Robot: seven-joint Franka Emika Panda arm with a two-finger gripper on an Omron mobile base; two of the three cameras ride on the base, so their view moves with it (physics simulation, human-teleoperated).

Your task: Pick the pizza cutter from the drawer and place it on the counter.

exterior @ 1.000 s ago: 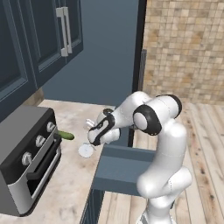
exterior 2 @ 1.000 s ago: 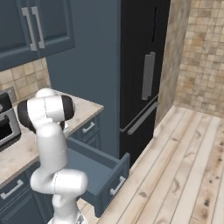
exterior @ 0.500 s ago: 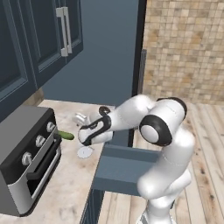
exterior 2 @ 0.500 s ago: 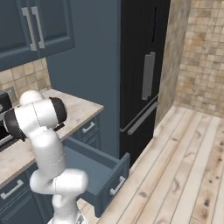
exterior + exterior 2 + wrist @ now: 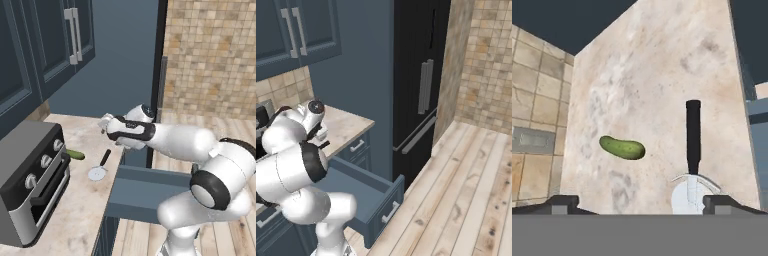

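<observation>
Slate-blue shallow box drawer (image 5: 145, 192) pulled open at the near right, below the thick pale edge of the counter; also seen from the other side (image 5: 363, 192). Beige-cream marbled stone counter (image 5: 75, 200) running from near to far on the left, with a grey toaster oven with round knobs (image 5: 30, 177) standing on its near left part. Lying flat on the stone near the counter's right edge, the pizza cutter with pale round wheel and thin black handle (image 5: 100, 166), wheel toward the near side, handle pointing away; same tool under the hand camera (image 5: 692, 165). Just left of it, apart and not touching, a small green cucumber-like vegetable (image 5: 75, 154), close to the oven's far corner (image 5: 622, 148). Hovering above and beyond the cutter, the two-finger gripper (image 5: 106, 124), holding nothing; fingertips spread wide at the edges of the hand view, so jaws well apart. Farther back, dark blue upper cabinet doors with silver bar handles (image 5: 75, 35) and a tan mosaic-tiled wall (image 5: 215, 55).
</observation>
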